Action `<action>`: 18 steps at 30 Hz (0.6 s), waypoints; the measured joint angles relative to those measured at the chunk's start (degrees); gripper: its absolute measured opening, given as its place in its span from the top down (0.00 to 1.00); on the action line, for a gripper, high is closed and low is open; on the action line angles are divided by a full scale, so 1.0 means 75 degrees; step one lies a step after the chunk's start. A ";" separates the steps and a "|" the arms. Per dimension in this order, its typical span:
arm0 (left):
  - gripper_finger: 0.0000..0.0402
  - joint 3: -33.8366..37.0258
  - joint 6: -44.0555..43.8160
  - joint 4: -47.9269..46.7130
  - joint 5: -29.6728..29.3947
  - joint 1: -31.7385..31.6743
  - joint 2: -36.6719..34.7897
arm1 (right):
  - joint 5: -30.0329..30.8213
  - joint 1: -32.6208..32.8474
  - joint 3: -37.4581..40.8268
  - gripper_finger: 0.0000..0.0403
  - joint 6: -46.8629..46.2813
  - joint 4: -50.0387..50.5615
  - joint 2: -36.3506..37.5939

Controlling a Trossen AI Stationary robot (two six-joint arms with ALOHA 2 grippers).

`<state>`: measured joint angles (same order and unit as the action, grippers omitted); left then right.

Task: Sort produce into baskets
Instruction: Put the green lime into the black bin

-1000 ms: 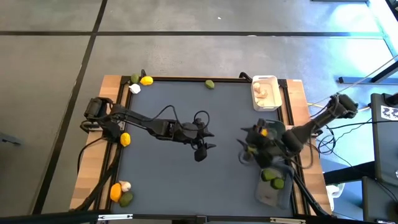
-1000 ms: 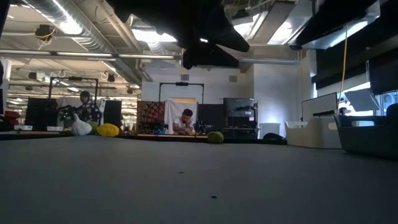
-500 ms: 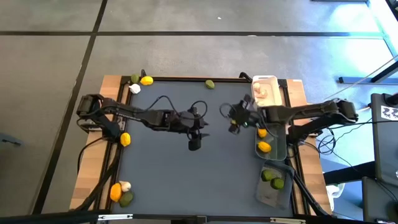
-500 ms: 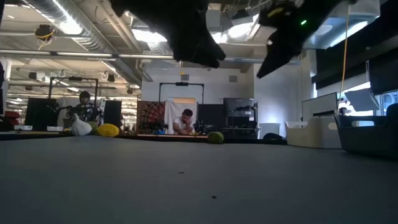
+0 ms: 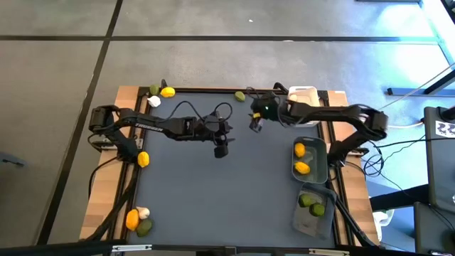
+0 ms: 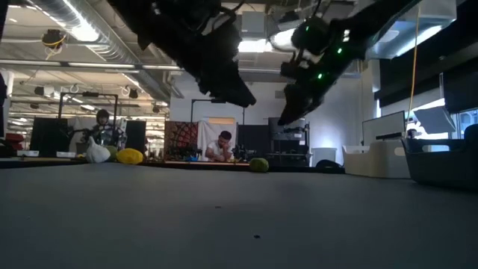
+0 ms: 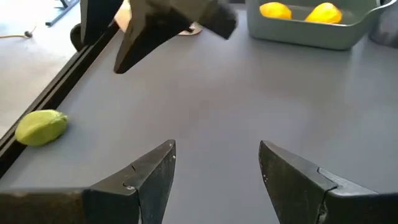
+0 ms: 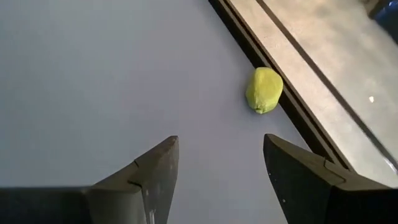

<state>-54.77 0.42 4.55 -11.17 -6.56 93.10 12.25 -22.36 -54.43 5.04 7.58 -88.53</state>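
My right gripper is open and empty above the mat near the far edge, a little short of a green lime that lies against the far rim. The lime also shows in the right wrist view, ahead of the open gripper. My left gripper is open and empty above the mat's middle, and its wrist view shows the same lime. The grey-green basket holds two lemons. The translucent basket holds limes. The white basket holds pale bulbs.
Loose produce lies along the left side: a lime, a lemon and a garlic bulb at the far left corner, a lemon at the left edge, and a lemon, garlic and a lime at the near left. The mat has a raised dark rim.
My right gripper has swung from above the baskets at the table's right toward the far edge and the left, ending close to the lime at the far rim. My left gripper has moved toward the far edge and slightly left. Both lemons now show uncovered in the grey-green basket.
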 joint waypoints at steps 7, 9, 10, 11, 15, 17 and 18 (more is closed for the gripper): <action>0.43 0.0559 0.0019 0.0790 0.0002 -0.0263 0.0003 | -0.0792 -0.0886 -0.0049 0.42 -0.0003 -0.1321 -0.0961; 0.43 0.0673 0.0036 0.0966 0.0002 -0.0328 0.0006 | -0.0939 -0.1120 -0.0257 0.42 -0.0008 -0.1390 -0.1260; 0.43 0.0703 0.0068 0.0995 0.0003 -0.0361 0.0006 | -0.0996 -0.1227 -0.0393 0.42 -0.0008 -0.1401 -0.1416; 0.43 0.0746 0.0110 0.1025 0.0005 -0.0393 0.0006 | -0.1075 -0.1339 -0.0540 0.42 -0.0006 -0.1364 -0.1564; 0.43 0.0889 0.0155 0.1181 0.0002 -0.0499 0.0006 | -0.1507 -0.1699 -0.1282 0.42 -0.0003 -0.1128 -0.2222; 0.43 0.0925 0.0155 0.1257 0.0002 -0.0543 0.0006 | -0.1638 -0.1824 -0.1740 0.42 0.0000 -0.0902 -0.2574; 0.43 0.0970 0.0153 0.1307 0.0002 -0.0549 0.0006 | -0.1704 -0.1883 -0.1977 0.42 0.0000 -0.0812 -0.2748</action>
<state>-47.50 1.57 14.35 -11.16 -10.68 93.14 -0.53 -36.49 -69.26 5.04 1.49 -109.14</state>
